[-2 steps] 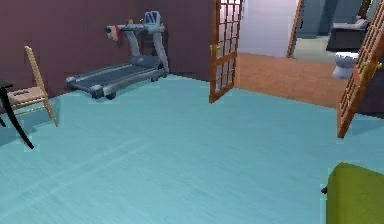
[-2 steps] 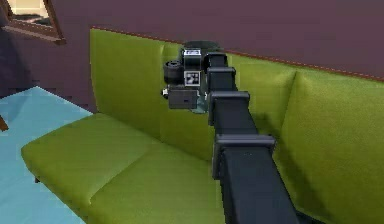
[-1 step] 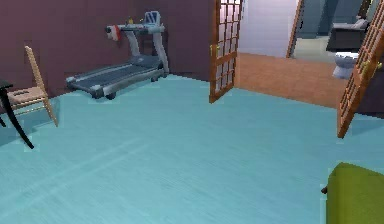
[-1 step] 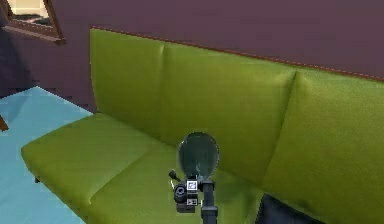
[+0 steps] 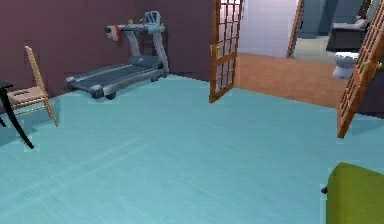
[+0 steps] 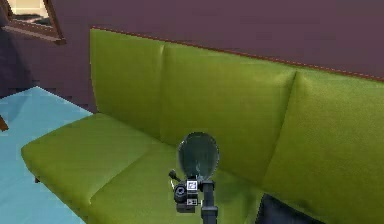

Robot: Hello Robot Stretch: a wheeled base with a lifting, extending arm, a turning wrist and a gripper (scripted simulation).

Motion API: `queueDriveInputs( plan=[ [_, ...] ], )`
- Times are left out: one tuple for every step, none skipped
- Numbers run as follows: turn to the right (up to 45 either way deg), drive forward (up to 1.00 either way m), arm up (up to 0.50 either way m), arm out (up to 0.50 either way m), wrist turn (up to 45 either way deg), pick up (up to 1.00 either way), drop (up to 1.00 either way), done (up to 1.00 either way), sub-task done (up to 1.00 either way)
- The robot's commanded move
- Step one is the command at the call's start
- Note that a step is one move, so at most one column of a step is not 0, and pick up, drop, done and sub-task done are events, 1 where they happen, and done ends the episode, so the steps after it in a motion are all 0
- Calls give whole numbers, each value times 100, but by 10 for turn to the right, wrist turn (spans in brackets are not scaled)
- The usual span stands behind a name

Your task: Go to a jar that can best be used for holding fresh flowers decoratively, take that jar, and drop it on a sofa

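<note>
green sofa [image 6: 120,150] along purple wall. dark round jar [image 6: 198,155] right at arm's end by tool [image 6: 182,200], at middle seat cushion, between sofa's ends. can't tell if tool's actually got it or jar's resting there tbh. treadmill [image 5: 125,62] across teal floor.

no legible text, no labels, numbers or signs

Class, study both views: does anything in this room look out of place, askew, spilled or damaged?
A dark green rounded jar shows against the green sofa, by the gripper: an odd spot for a jar. Whether the gripper holds it cannot be told. The treadmill, chair and doors look orderly.
</note>
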Motion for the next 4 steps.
queueDriveInputs(
  plan=[
    [0, 0, 0, 0, 0, 0, 100, 0, 0],
    [0, 0, 10, 0, 0, 0, 0, 0, 0],
    [0, 0, 0, -8, 0, 0, 0, 0, 0],
    [0, 0, 0, 0, 0, 0, 0, 100, 0]
  ],
)
